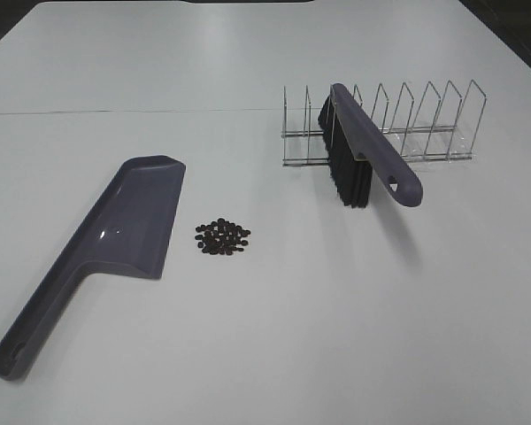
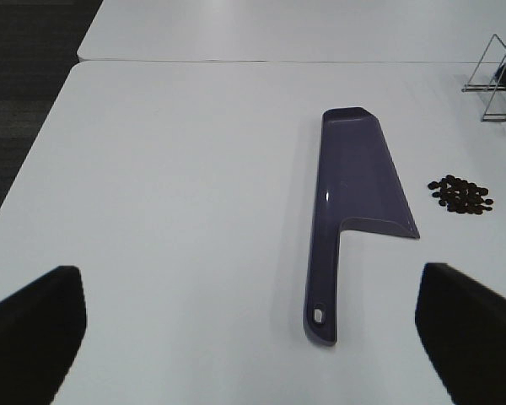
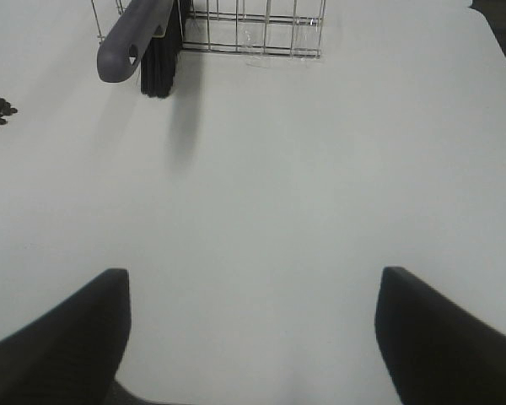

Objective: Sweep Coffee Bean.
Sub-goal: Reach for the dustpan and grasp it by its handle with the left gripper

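Note:
The coffee beans (image 1: 222, 236) lie in a small dark cluster on the white table (image 1: 274, 336), just right of a purple-grey dustpan (image 1: 115, 239). A purple-grey brush (image 1: 363, 155) with black bristles leans in a wire rack (image 1: 407, 133) behind and to the right. In the left wrist view the dustpan (image 2: 354, 194) lies ahead with the beans (image 2: 462, 194) beside it. My left gripper (image 2: 253, 337) is open and empty, short of the dustpan handle. My right gripper (image 3: 253, 337) is open and empty, well short of the brush (image 3: 139, 38). Neither gripper shows in the exterior high view.
The wire rack (image 3: 253, 29) has several upright dividers. A seam (image 1: 115, 112) runs across the table behind the dustpan. Dark floor (image 2: 25, 101) lies beyond the table's left edge.

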Controlling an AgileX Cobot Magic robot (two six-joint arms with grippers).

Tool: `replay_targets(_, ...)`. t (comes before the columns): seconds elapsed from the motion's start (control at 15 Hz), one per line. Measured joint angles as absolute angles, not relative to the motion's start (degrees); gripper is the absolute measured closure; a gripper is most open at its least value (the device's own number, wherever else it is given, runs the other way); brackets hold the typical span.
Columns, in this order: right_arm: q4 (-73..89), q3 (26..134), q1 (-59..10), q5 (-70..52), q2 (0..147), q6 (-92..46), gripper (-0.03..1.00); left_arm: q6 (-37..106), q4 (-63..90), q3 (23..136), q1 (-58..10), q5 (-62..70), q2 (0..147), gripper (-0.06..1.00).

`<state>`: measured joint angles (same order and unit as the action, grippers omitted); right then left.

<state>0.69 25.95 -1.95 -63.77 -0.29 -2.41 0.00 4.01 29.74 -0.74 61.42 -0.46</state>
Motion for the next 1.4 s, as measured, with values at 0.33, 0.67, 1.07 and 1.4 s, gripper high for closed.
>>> replay_targets(0.33,0.7,26.0,-1.9,-63.8,-0.3,-2.4,0.27,0.0,4.0,29.7,-0.7,61.4,-0.5,-0.05)
replay_targets(0.67,0.7,26.0,-1.9,-63.8,-0.3,-2.4,0.27,0.0,4.0,29.7,-0.7,61.4,-0.5,-0.05)
replay_targets(1.07,0.7,26.0,-1.9,-63.8,-0.3,-2.4,0.27,0.0,4.0,29.7,-0.7,61.4,-0.5,-0.05)
replay_targets(1.4,0.7,26.0,-1.9,-63.8,-0.3,-2.4,0.27,0.0,4.0,29.7,-0.7,61.4,-0.5,-0.05)
